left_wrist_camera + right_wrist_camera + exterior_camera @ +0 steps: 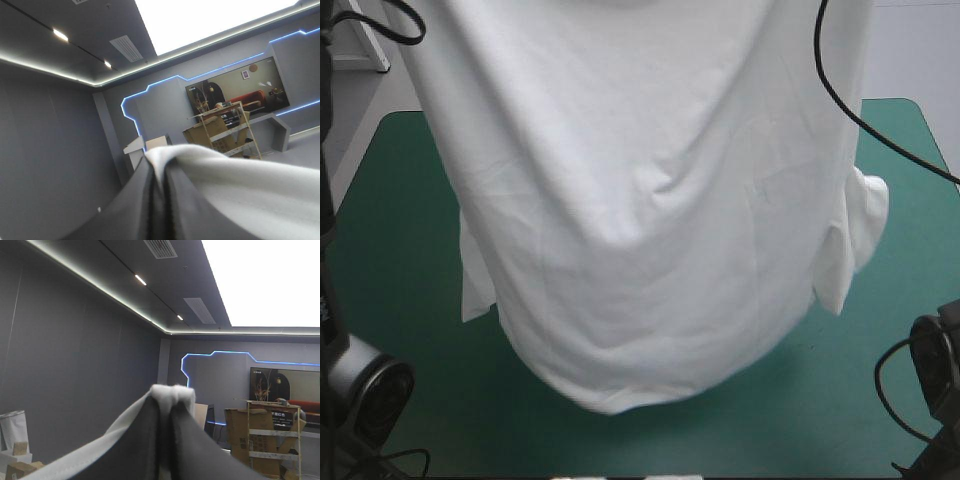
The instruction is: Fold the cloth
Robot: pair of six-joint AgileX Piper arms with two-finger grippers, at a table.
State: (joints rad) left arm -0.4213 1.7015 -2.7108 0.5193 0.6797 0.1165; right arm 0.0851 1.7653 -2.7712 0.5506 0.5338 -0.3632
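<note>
1. My left hand is pressed almost together and pinches a white fold of the T-shirt at its tips. The cloth runs off to one side in a pulled band.
2. My right hand grips the same way. Its black fingers nearly meet, with a small bunch of the T-shirt nipped between the tips and an edge trailing away beside it.
3. Both wrist views look level into the room, so I judge that I am holding both arms high above the counter.
4. From above, the T-shirt hangs as one wide sheet, and both hands are out of sight past the top of that view. Its collar end sags in a curve over the near part of the counter. I cannot tell whether it touches.
5. One sleeve dangles on my right and the other sleeve on my left.
6. I see no fold yet, so I judge the task is at an early stage, with the cloth only lifted and spread. What is left is laying it flat, turning the sleeves in and folding the body.
7. The teal-green cover shows bare on both sides and close to me, which leaves room to lower the sheet. The cloth hides the middle of the far edge. It also spans most of the counter's width, so the sleeves could end up close to the side edges.
</note>
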